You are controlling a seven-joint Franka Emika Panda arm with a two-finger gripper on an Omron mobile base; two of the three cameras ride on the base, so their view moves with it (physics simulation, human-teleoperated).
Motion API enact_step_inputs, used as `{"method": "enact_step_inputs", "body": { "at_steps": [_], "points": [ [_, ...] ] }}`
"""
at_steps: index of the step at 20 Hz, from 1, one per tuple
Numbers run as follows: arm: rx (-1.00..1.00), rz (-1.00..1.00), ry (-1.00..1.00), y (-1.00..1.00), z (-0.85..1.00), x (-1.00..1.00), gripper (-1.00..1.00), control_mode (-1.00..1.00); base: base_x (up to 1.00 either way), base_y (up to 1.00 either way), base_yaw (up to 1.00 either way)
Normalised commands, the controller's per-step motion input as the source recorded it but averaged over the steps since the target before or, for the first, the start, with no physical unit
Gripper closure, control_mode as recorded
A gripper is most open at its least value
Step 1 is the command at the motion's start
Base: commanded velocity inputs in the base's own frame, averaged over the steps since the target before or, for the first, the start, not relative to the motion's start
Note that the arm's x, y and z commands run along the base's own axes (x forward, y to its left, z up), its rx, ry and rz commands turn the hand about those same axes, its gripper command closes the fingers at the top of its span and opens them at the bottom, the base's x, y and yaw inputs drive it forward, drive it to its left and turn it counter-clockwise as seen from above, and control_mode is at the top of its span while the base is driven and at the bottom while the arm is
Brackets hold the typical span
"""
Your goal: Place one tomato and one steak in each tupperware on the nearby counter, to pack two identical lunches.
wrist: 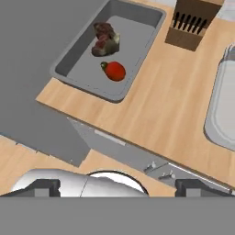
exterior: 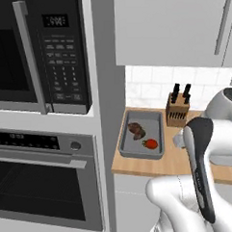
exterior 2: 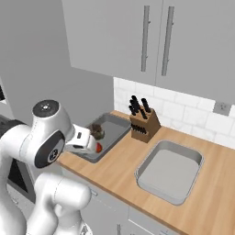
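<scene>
One grey tupperware (wrist: 87,69) lies at the left end of the wooden counter (wrist: 160,105) with a dark steak (wrist: 105,39) and a red tomato (wrist: 114,71) inside it. The same tupperware (exterior: 126,141) shows its steak (exterior: 136,130) and tomato (exterior: 150,144) in the left base view. A second tupperware (exterior 2: 167,176) lies empty to the right of the knife block. My gripper (wrist: 121,188) hangs open with nothing in it, high above the counter's front edge and off the filled tupperware's near side. My hand (exterior 2: 83,140) partly covers that tupperware's front corner.
A wooden knife block (exterior 2: 143,124) stands against the tiled wall between the two trays. A tall grey unit with a microwave (exterior: 37,54) and an oven (exterior: 44,179) rises just left of the counter. Wall cabinets (exterior 2: 151,41) hang overhead.
</scene>
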Motion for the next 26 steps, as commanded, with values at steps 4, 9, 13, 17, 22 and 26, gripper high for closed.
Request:
{"method": "enact_step_inputs", "body": {
  "at_steps": [4,9,13,17,22,26],
  "points": [
    [-0.02,0.0,-0.05,0.04,-0.02,-0.75,-1.0,1.0,-0.25,0.04,0.0],
    [0.0,0.0,0.0,0.0,0.0,0.0,-1.0,1.0,-1.0,0.34,0.06],
    [0.0,0.0,0.0,0.0,0.0,0.0,-1.0,1.0,-0.96,0.69,0.36],
    [0.0,0.0,0.0,0.0,0.0,0.0,-1.0,1.0,-0.82,0.79,0.58],
    [0.0,0.0,0.0,0.0,0.0,0.0,-1.0,1.0,-0.64,0.84,0.61],
    [0.0,0.0,0.0,0.0,0.0,0.0,-1.0,1.0,-0.04,0.92,0.58]
  ]
}}
